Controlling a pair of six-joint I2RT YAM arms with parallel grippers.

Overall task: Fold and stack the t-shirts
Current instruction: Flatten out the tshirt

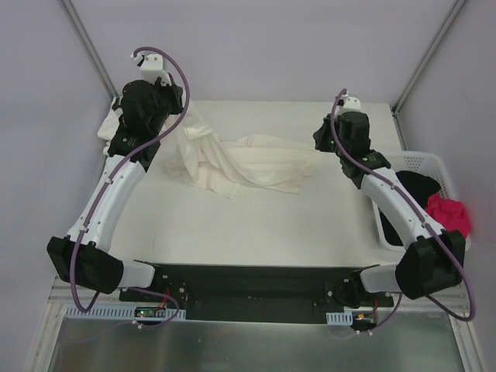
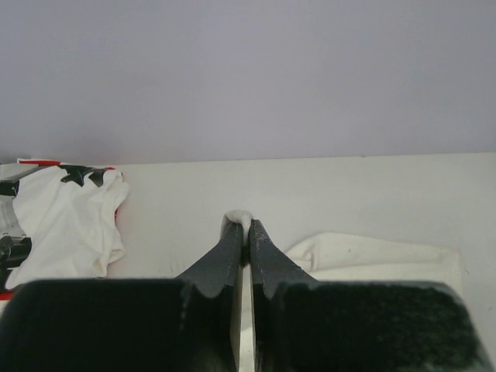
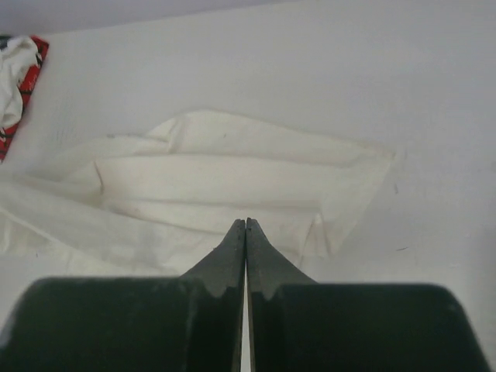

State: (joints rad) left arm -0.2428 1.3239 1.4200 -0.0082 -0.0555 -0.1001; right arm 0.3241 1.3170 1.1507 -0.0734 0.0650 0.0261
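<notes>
Cream shirt (image 1: 256, 164) lying crumpled; left gripper (image 2: 245, 226) clamped on a pinch of its edge, presumably to spread it; right gripper (image 3: 246, 225) closed, apparently empty, over the cloth.

A pale table (image 1: 256, 225) fills the middle of the top view. Just beside its right edge sits a white perforated plastic basket (image 1: 422, 160) holding 2 bundles: a black cloth (image 1: 418, 190) toward the far side and a bright pink cloth (image 1: 449, 213) nearer, touching it. A plain grey wall (image 1: 271, 46) backs the table, with 2 slanting metal posts (image 1: 89, 50) at the far corners.
</notes>
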